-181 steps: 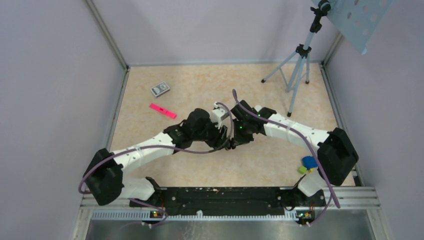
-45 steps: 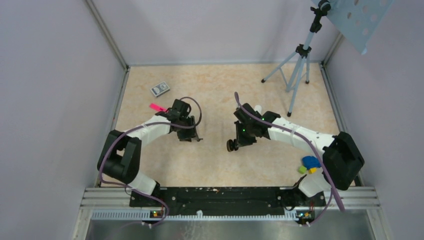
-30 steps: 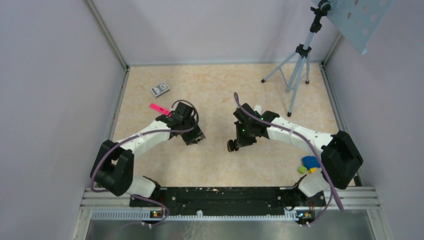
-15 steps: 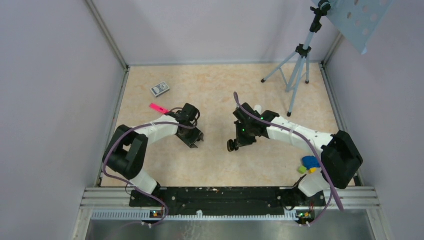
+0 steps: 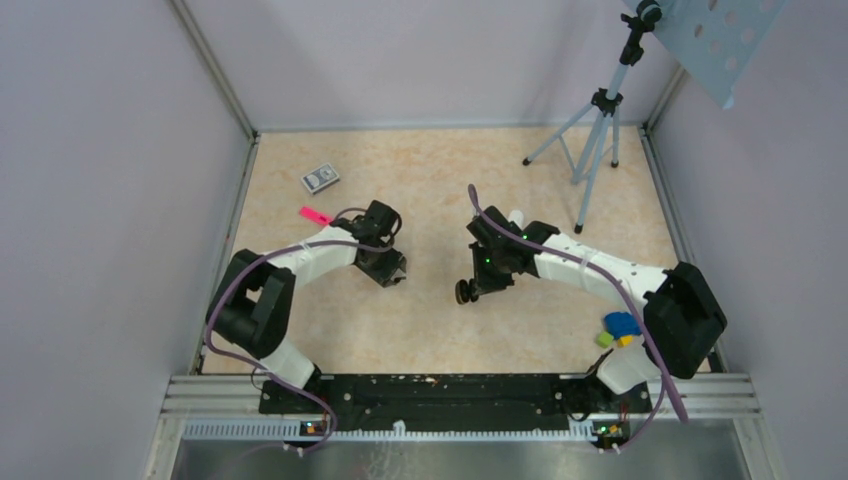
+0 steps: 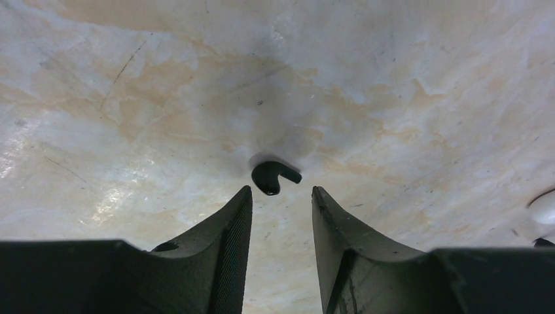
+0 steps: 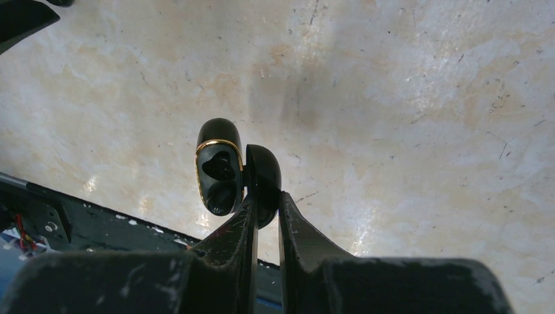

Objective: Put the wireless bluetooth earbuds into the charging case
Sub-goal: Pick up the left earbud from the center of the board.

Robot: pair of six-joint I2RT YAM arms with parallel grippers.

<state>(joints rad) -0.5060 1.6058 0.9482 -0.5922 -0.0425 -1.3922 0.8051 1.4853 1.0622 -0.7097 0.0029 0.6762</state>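
Note:
A small black earbud (image 6: pixel 275 178) lies on the table just beyond the tips of my left gripper (image 6: pixel 281 191). That gripper is open and nothing sits between its fingers; from above it (image 5: pixel 392 272) points down at the table's left middle. The glossy black charging case (image 7: pixel 219 173) hangs open, gold rim showing, held off the table. My right gripper (image 7: pixel 265 199) is shut on its lid (image 7: pixel 264 173). Whether its two dark cavities hold anything I cannot tell. From above the case (image 5: pixel 464 291) shows at the right gripper's tip (image 5: pixel 470 284).
A pink marker (image 5: pixel 315 214) and a small card box (image 5: pixel 320 178) lie at the back left. A tripod (image 5: pixel 590 140) stands at the back right. Coloured blocks (image 5: pixel 617 328) sit by the right arm's base. A white rounded object (image 6: pixel 543 208) shows at the left wrist view's right edge.
My left arm swung away from the table's middle and came down toward the earbud, its jaws narrowing a little. The right arm and the case have not moved.

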